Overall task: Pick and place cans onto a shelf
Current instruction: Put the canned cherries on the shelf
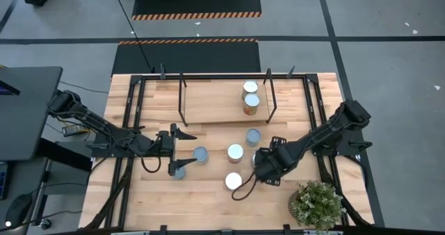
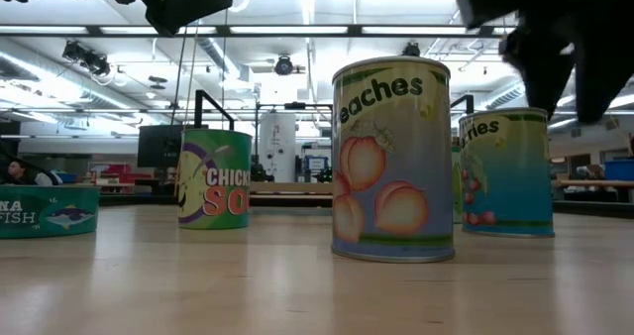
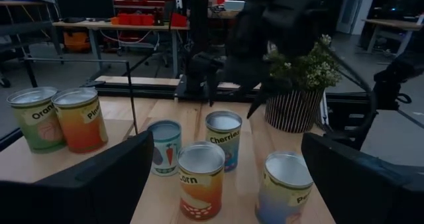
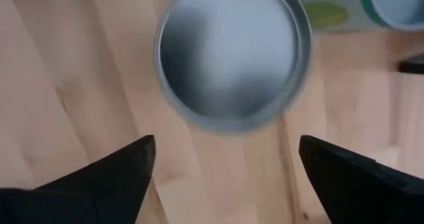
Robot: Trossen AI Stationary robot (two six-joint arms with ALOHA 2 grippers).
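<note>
Two cans [image 1: 250,94] stand on the shelf [image 1: 208,103], at its right end. Several more cans stand upright on the tabletop in front of it, among them a peaches can [image 2: 391,162] nearest the front edge and a cherries can [image 2: 505,171] behind it. My right gripper [image 4: 226,139] points down, open, above the table just beside a can's round silver top [image 4: 232,55]; nothing is between its fingers. My left gripper [image 1: 175,151] is level and open at the table's left, facing the cans, with a low can [image 1: 179,171] by its near finger.
A potted plant [image 1: 316,204] stands at the near right corner, close to my right arm. Black shelf posts and rails [image 1: 270,89] frame the board. Bare wood lies along the table's near edge [image 1: 174,207]. A flat tuna can [image 2: 45,211] sits at the left.
</note>
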